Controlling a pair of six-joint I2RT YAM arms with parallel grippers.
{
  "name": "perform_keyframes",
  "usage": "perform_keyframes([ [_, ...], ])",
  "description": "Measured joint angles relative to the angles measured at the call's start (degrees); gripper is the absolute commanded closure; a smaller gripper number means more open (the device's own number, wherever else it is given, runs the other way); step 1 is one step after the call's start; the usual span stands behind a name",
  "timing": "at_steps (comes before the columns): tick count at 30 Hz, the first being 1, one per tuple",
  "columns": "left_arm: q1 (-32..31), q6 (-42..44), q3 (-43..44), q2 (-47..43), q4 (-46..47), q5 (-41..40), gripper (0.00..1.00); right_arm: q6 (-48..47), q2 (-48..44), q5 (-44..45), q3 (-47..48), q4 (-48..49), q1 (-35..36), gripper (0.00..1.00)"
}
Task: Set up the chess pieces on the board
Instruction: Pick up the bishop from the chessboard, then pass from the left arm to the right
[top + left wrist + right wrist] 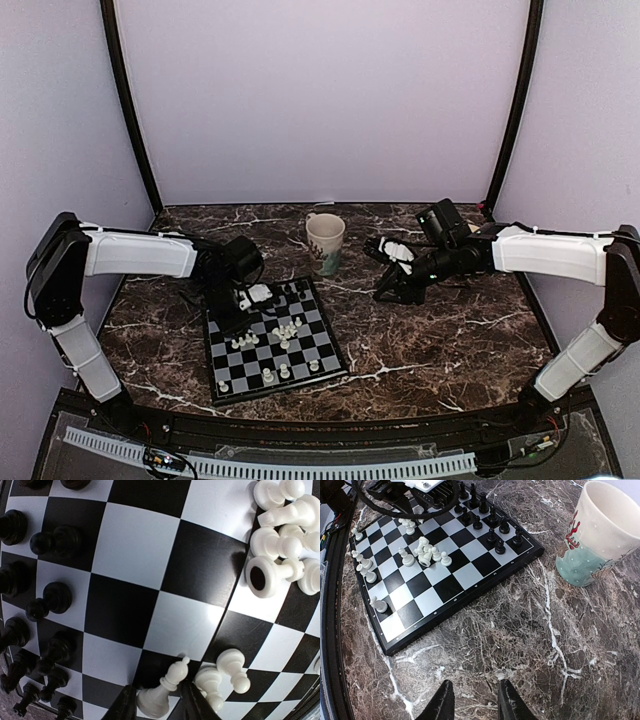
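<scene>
The board (283, 386) lies left of centre on the marble. My left gripper (241, 308) is low over its far left part, closing on a tilted white bishop (154, 699) between its fingers (157, 690). A heap of toppled white pieces (280, 540) lies mid-board (287, 330), and two more white pieces (225, 672) stand beside the bishop. Black pieces (55, 542) stand along the far rows (485, 515). A few white pieces (362, 567) stand along the near rows. My right gripper (386, 294) is open and empty above bare marble (474, 687), right of the board (470, 575).
A cream and teal mug (325, 243) stands behind the board, between the two arms; it also shows in the right wrist view (600, 535). Dark veined marble stretches to the right of the board. Grey walls enclose the table.
</scene>
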Motion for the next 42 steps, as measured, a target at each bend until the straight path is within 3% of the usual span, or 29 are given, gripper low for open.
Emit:
perform_keyframes([
  [19, -0.2, -1.1, 1.2, -0.2, -1.8, -1.2, 0.81, 0.2, 0.0, 0.0, 0.1, -0.4, 0.0, 0.7],
  [26, -0.2, -1.8, 5.0, -7.7, -0.4, -0.4, 0.82, 1.8, 0.1, -1.3, 4.9, -4.1, 0.0, 0.71],
  [33, -0.2, -6.3, 2.7, -14.3, 12.2, 8.2, 0.83, 5.8, 3.8, -6.6, 18.6, -8.5, 0.0, 0.68],
  [42, -0.7, -19.4, -9.4, -15.6, 37.6, 20.1, 0.82, 14.8, 19.1, -19.2, 36.1, -14.1, 0.0, 0.66],
])
